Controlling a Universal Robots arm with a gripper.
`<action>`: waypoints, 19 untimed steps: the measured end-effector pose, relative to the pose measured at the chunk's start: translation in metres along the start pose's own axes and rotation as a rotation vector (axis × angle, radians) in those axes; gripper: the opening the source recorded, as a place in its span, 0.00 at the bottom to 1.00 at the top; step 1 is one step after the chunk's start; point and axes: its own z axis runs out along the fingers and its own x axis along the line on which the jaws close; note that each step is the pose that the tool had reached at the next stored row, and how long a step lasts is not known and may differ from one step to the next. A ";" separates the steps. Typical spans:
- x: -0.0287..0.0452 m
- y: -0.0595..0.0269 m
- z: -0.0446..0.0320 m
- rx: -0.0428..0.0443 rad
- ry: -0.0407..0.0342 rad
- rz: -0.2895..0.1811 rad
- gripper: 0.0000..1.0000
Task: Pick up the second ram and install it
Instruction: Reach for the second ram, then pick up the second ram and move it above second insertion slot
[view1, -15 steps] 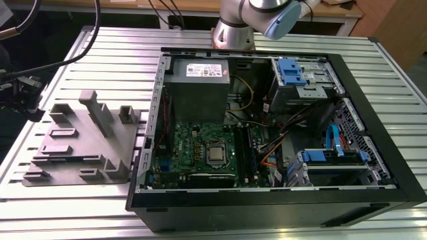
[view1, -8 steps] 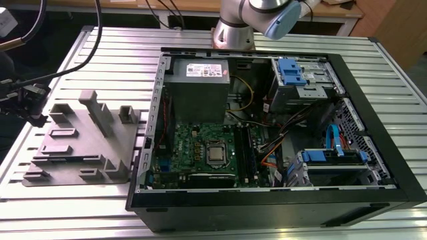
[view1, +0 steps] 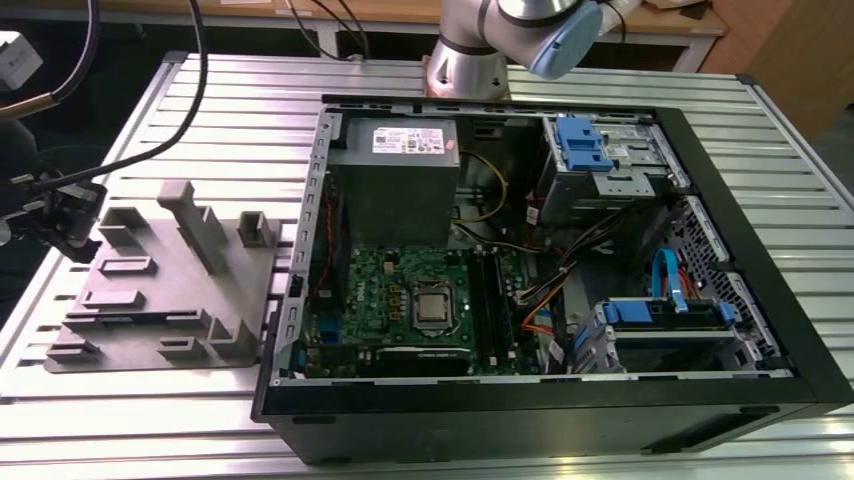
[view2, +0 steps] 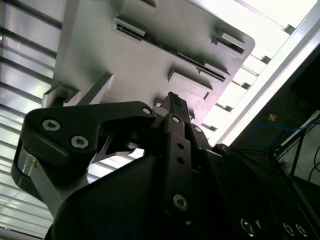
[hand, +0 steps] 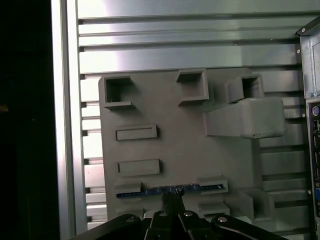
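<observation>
**Second ram sits in the grey fixture, narrow gripper just before it**

The second ram (hand: 150, 191) sits in the grey fixture (hand: 175, 145), directly in front of the fingertips of the gripper (hand: 172, 204) in the first wrist view. It shows as a thin dark-blue strip. Each of its ends is taken by a low holder (hand: 127, 186) of the fixture. The tips point at about the middle of its length. Whether they touch it, one cannot tell.

The fingers of the gripper stand close together, with only a narrow gap, and nothing is seen held between them in both wrist views.

Beyond the ram, further from the gripper, the fixture carries two flat rectangular pockets, then square sockets and one tall block (hand: 245, 120). The fixture rests on a slatted metal table (hand: 175, 50).

In the exterior view the gripper (view1: 60, 215) is at the fixture's side, on the exterior view's left. Well apart from it, on the exterior view's right, an open computer case (view1: 747, 330) lies on the same table with its motherboard (view1: 394, 300) exposed. The arm (view1: 467, 55) rises behind the case.
</observation>
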 end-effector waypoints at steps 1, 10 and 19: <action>0.0000 0.0000 0.0000 0.0000 0.0000 0.000 0.07; -0.0001 0.0000 0.0001 -0.0014 0.0000 0.000 0.07; 0.0000 0.0000 0.0004 -0.0040 0.0030 -0.060 0.07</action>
